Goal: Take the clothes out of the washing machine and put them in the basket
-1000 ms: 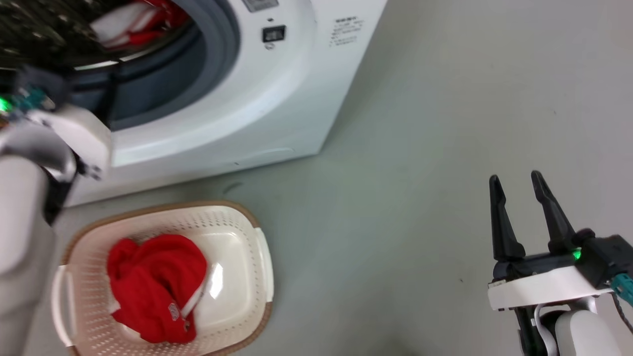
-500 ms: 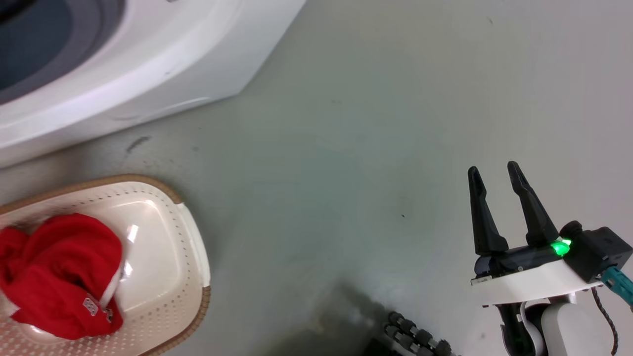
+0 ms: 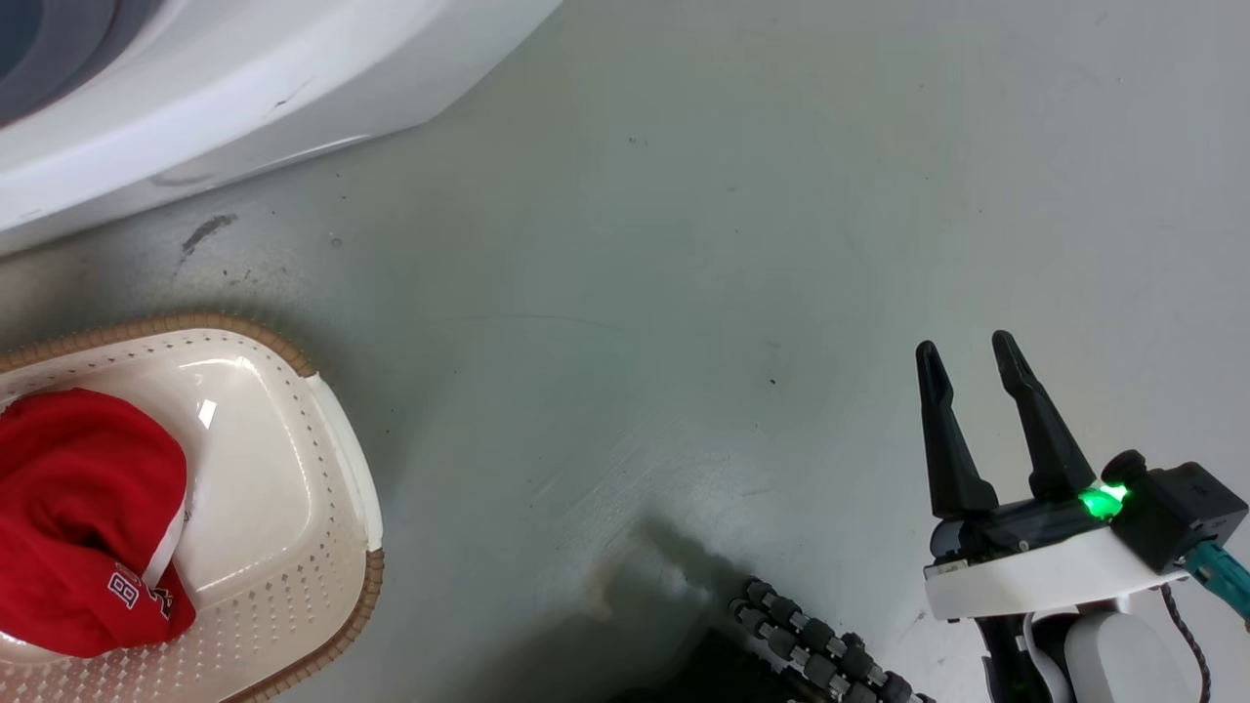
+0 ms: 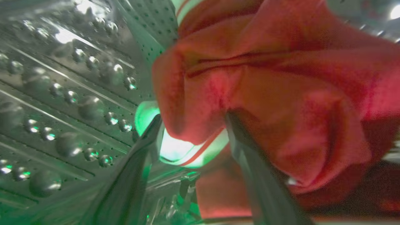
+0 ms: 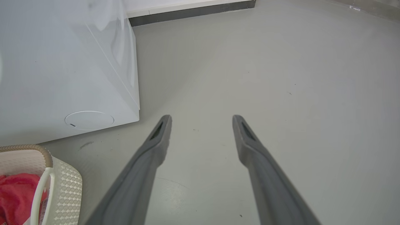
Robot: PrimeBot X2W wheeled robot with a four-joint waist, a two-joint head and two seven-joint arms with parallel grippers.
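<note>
**Left jaws in the drum, one garment already in the basket**

In the left wrist view the left jaws are released and stand apart inside the steel drum (image 4: 62,93). A bulging fold of a red garment (image 4: 265,93) and its white, red-striped cuff (image 4: 187,153) lie between them. The finger on that view's right lies against the cloth; whether the other touches it cannot be told. A green glow tints the cuff and the drum wall.

In the head view the right jaws are also released and grasp nothing. They hang over the grey floor (image 3: 732,244), well apart from the basket (image 3: 371,596). The basket stands on the floor near the washer (image 3: 195,88), cut off by the view's left edge. A second red garment (image 3: 78,527) lies bunched in it, showing white trim and small white lettering.
</note>
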